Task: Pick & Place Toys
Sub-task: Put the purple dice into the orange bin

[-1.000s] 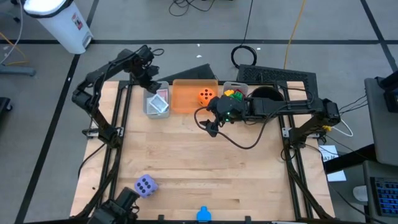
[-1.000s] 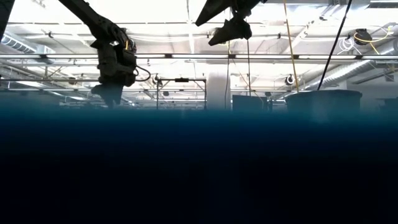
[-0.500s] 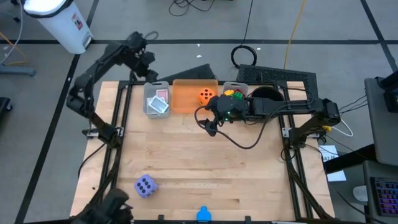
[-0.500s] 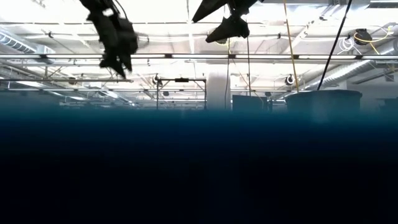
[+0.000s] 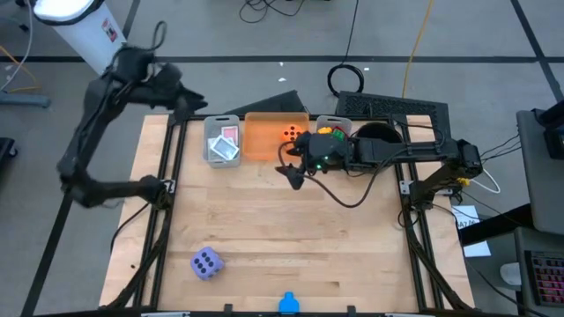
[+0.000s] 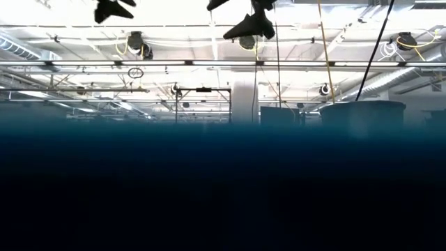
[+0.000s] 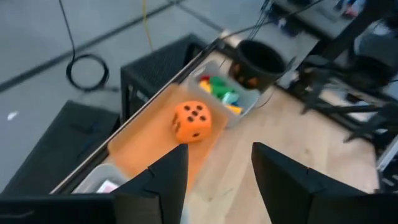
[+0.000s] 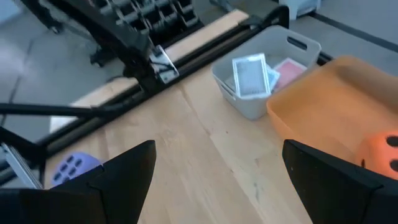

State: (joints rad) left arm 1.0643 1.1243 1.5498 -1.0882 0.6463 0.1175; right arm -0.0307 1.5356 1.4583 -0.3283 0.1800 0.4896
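Hanging high off the far left corner of the wooden surface (image 5: 291,246), the left end effector (image 5: 189,104) carries nothing, and its two dark fingers (image 7: 165,180) stand apart with a clear gap between them in its wrist view. Near the left front edge, well apart from everything else, a purple foam die (image 5: 205,262) with dark pips sits alone on the wood.

Along the far edge, a row of containers runs rightward. First comes a grey bin (image 5: 221,142) holding a few square picture cards (image 5: 228,145), one of them reddish. Touching its right side is an orange bin (image 5: 265,136), and an orange foam die (image 5: 289,133) with dark pips rests in its right part. Next to that is a second grey bin (image 7: 251,101) filled with small red, yellow and green plastic bricks (image 5: 330,133), and a black round bowl (image 5: 377,134) stands just beyond it to the right.

The right end effector (image 5: 293,172) hovers above the surface just near of the orange bin, its arm reaching in from the right over the brick bin. Its fingers (image 8: 124,171) are spread wide with nothing between them. A small blue object (image 5: 288,304) sits at the near edge of the surface, around the middle.
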